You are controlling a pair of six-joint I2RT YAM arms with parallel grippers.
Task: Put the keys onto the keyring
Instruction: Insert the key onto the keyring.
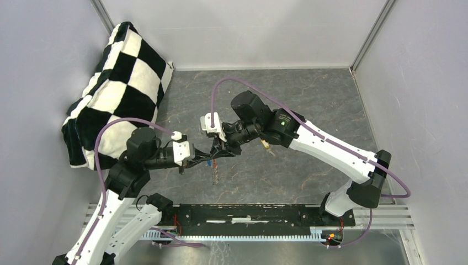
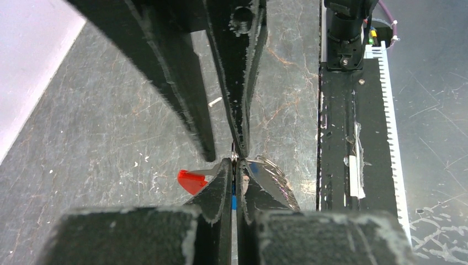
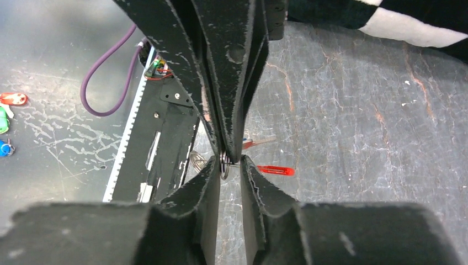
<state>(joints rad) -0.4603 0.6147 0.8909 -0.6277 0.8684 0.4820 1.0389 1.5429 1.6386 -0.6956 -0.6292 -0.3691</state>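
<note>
My left gripper (image 1: 205, 158) (image 2: 236, 165) is shut, with the wire keyring pinched between its pads and a strip of blue, the blue-capped key (image 2: 234, 201), hanging behind them. The small ring pokes out at its tips. A bright red piece (image 2: 192, 180) (image 3: 276, 170) hangs beside them, and grey key blades (image 2: 276, 185) (image 1: 216, 176) hang on the other side. My right gripper (image 1: 218, 148) (image 3: 230, 164) meets the left tip to tip. Its fingers stand a little apart around the wire ring. A yellow-capped key (image 1: 266, 144) shows by the right wrist.
A black-and-white chequered cushion (image 1: 118, 83) (image 3: 408, 22) leans in the far left corner. The black base rail (image 1: 248, 212) (image 2: 353, 138) (image 3: 160, 143) runs along the near edge. Small coloured tags (image 3: 11, 99) lie beyond it. Walls enclose the grey floor.
</note>
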